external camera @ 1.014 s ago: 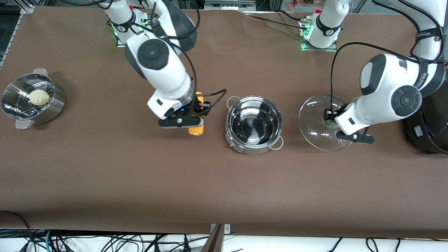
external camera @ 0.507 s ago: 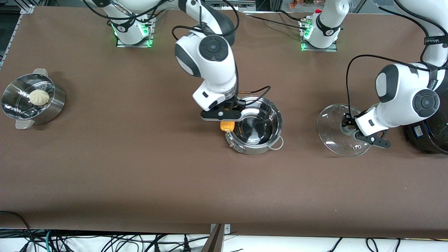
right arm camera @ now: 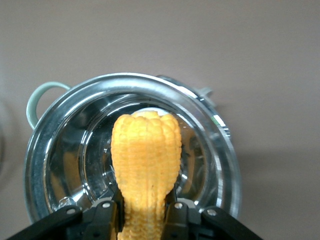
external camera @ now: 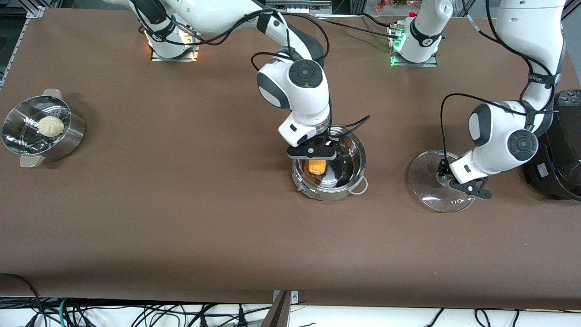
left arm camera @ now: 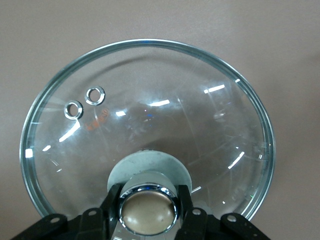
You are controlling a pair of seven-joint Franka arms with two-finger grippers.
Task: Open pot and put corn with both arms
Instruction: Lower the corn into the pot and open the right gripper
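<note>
The shiny steel pot [external camera: 350,181] stands open at mid-table, also seen in the right wrist view [right arm camera: 220,150]. My right gripper [external camera: 313,153] hangs over its open mouth, shut on the yellow corn [external camera: 316,166], which points down into the pot [right arm camera: 146,155]. The clear glass lid [external camera: 424,181] sits low over the table toward the left arm's end, tilted. My left gripper [external camera: 458,183] is shut on its tan knob [left arm camera: 148,210]; the lid's glass [left arm camera: 160,105] fills the left wrist view.
A perforated steamer pot [external camera: 68,136] with a white bun [external camera: 50,126] stands at the right arm's end. A large black cooker [external camera: 565,150] sits at the left arm's end, close beside the lid. Bare brown table lies nearer the camera.
The right arm carried the corn from beside the pot to above its open mouth. The left arm moved the lid farther from the pot and lowered it toward the table.
</note>
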